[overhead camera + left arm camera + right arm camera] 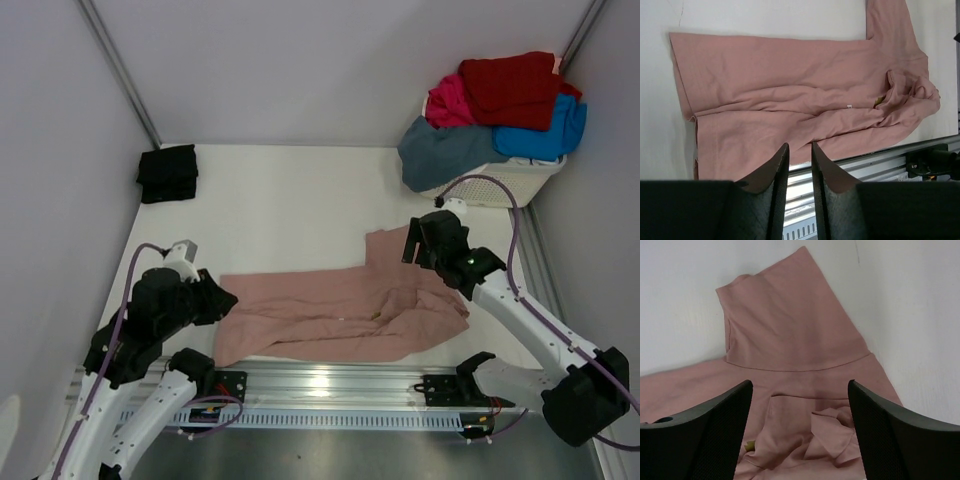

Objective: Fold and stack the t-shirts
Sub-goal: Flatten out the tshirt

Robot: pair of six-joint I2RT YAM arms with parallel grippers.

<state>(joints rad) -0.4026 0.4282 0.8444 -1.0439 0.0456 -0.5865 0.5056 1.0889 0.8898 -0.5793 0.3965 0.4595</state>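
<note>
A dusty-pink t-shirt (330, 312) lies spread and roughly folded lengthwise across the near table, one sleeve (385, 250) pointing away and its collar end bunched at the right. A bit of its print (750, 445) shows in a fold. My left gripper (218, 298) hovers by the shirt's left hem; in the left wrist view (799, 146) the jaws stand a narrow gap apart, nothing between them, over the shirt (790, 75). My right gripper (415, 245) is wide open and empty above the sleeve and collar (790, 335). A folded black t-shirt (167, 172) sits at the back left.
A white laundry basket (525, 182) at the back right holds red (510, 85), magenta (450, 102), bright-blue (545, 135) and slate-blue (440, 150) shirts. A metal rail (330, 385) runs along the near table edge. Grey walls close in both sides.
</note>
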